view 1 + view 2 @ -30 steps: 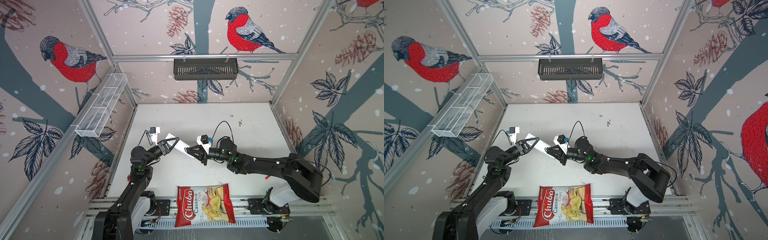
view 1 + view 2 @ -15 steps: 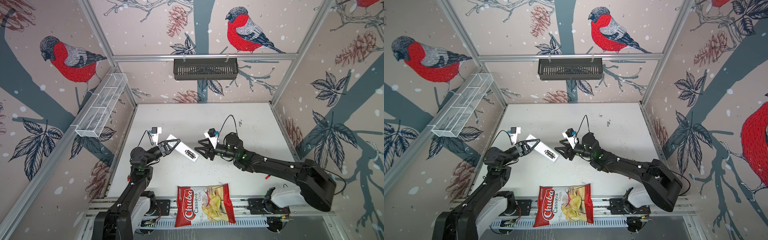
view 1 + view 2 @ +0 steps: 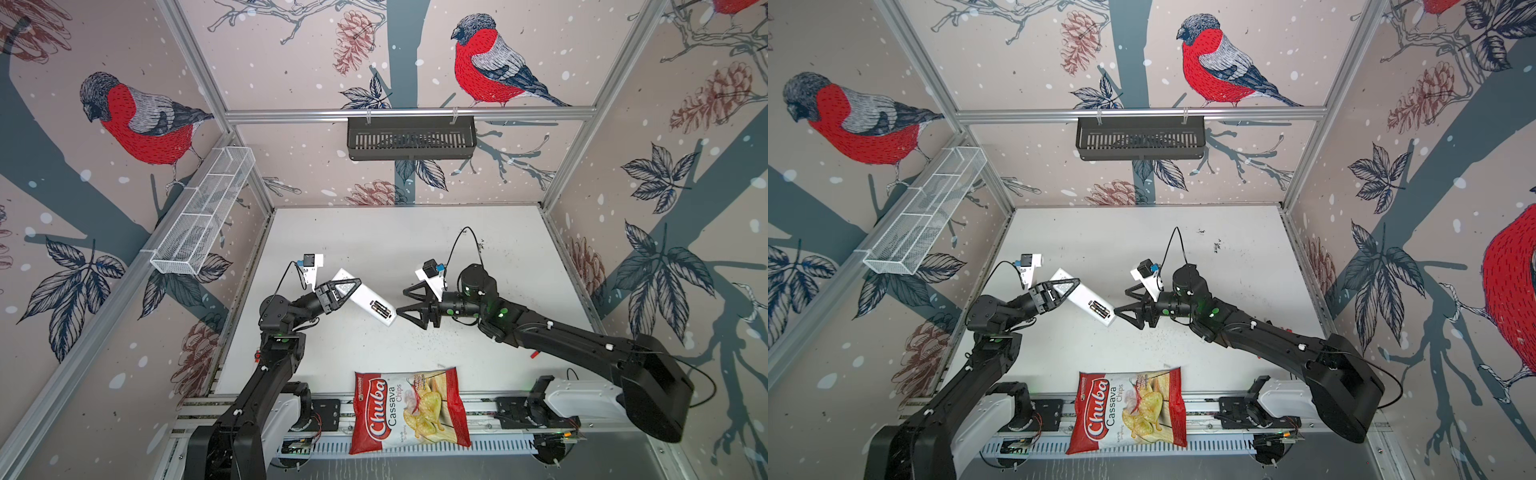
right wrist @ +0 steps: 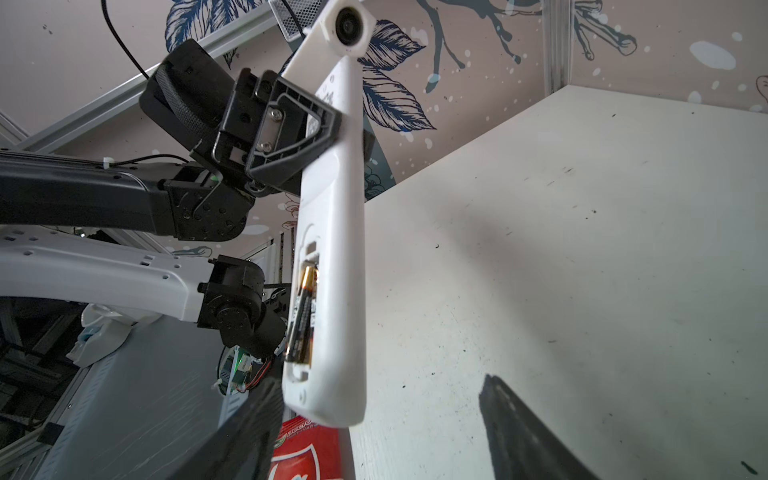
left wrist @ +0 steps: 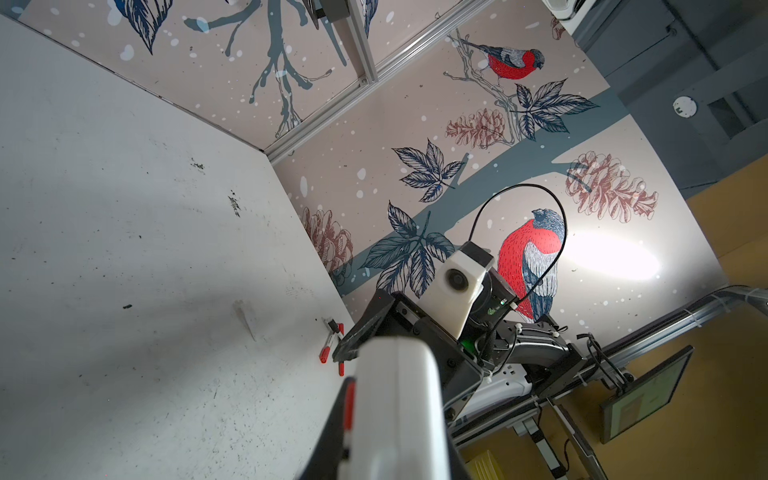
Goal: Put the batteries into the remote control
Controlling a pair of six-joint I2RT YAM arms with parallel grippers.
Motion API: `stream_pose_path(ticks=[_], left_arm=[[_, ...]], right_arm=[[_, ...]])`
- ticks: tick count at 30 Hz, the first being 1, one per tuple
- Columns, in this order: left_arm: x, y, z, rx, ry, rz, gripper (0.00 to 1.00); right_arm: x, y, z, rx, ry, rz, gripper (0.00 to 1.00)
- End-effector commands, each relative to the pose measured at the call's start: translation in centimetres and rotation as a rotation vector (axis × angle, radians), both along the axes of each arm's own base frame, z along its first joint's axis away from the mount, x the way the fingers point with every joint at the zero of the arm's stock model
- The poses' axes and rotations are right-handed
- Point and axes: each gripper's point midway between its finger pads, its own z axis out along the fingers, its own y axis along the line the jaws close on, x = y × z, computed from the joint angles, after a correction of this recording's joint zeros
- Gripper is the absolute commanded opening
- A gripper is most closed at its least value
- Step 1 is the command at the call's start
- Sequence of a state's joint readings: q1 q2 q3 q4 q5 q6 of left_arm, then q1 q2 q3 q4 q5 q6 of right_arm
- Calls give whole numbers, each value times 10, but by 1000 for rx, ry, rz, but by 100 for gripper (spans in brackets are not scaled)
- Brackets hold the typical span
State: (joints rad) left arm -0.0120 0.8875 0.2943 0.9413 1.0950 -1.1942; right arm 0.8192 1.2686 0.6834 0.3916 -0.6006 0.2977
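Left hand (image 3: 352, 287) clamps one end of the slim white plastic remote control (image 3: 368, 300), tilted in the air over the counter's (image 3: 415, 249) left half. Two dark, gold-ended batteries (image 4: 303, 316) lie in its uncovered bay. Right hand (image 3: 401, 302), spread wide and empty, hangs just off the free end. A nudge there could probably pivot the remote or spill the batteries. Both arms reach inward, wrists low.

From my console I saw walls (image 3: 299, 166) papered in pale pink, with red-breasted bullfinches (image 3: 486, 70), pine cones and grey-blue branches, all framed by aluminium rails (image 3: 291, 113). A black slotted basket (image 3: 411, 139) hung on the back rail, a white wire-mesh rack (image 3: 203, 216) on the left wall. The white tabletop (image 3: 374, 241) was scuffed and speckled — a bright glare (image 5: 611, 259) lay on one wall.
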Motion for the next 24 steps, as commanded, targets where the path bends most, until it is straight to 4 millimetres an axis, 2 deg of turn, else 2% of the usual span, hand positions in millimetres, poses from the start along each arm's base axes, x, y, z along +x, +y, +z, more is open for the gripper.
stream_pose_path(ticks=[1,6,11,19,24], left_arm=[[16,3,-15,122,-5,80,0],[37,1,-56,358,78,222,0],[46,-11,-87,517,123,268,0],[56,-54,-112,886,53,279,0],[60,-70,-124,1017,39,240,0]], right_arm=[[20,-9,-13,-18,77,-110,79],[48,-27,-45,-65,162,-234,80],[67,-40,-93,-193,245,-327,81],[68,-53,-144,-321,309,-359,81],[61,-58,-160,-341,328,-339,81]])
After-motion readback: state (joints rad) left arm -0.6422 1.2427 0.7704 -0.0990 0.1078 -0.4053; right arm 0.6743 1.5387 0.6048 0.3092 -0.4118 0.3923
